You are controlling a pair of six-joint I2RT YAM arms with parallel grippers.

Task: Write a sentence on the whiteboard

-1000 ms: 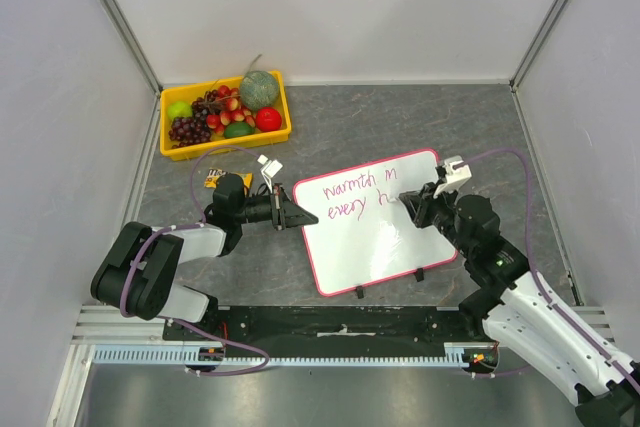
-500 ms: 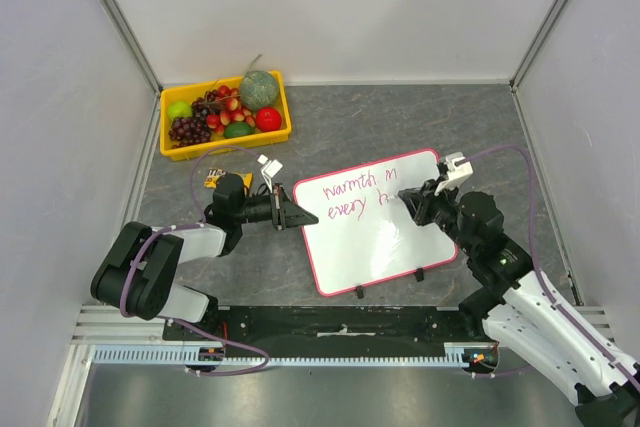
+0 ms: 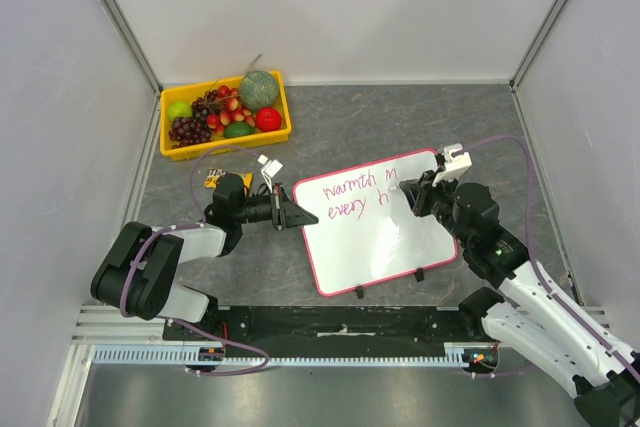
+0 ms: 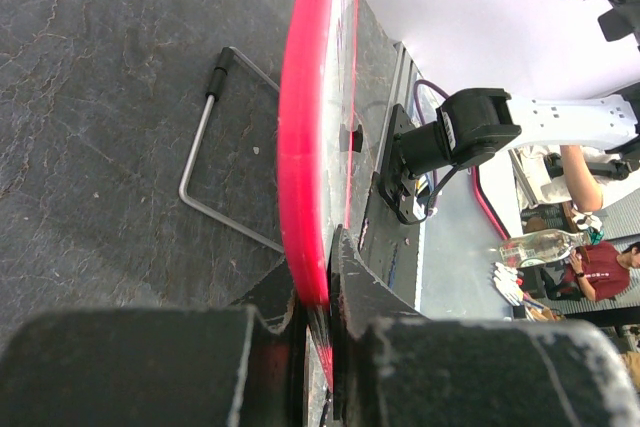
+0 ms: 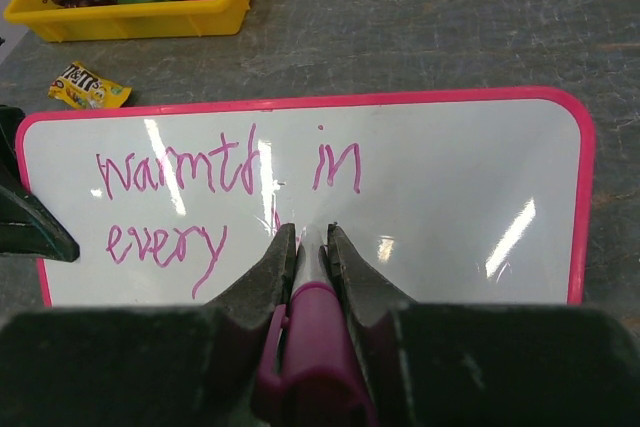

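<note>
We pinch the whiteboard (image 3: 385,247) rim in our left fingers (image 4: 365,292); our right fingers (image 5: 250,292) clamp a magenta marker (image 5: 318,347), tip just off the board.

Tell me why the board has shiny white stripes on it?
Right wrist view: light glare streaks slant across the glossy whiteboard, one cutting through the sentence; the marker close to the lens is blurry. Left wrist view: the left pincer is dark and out of focus. Top view: only a faint sheen, letters tiny.
</note>
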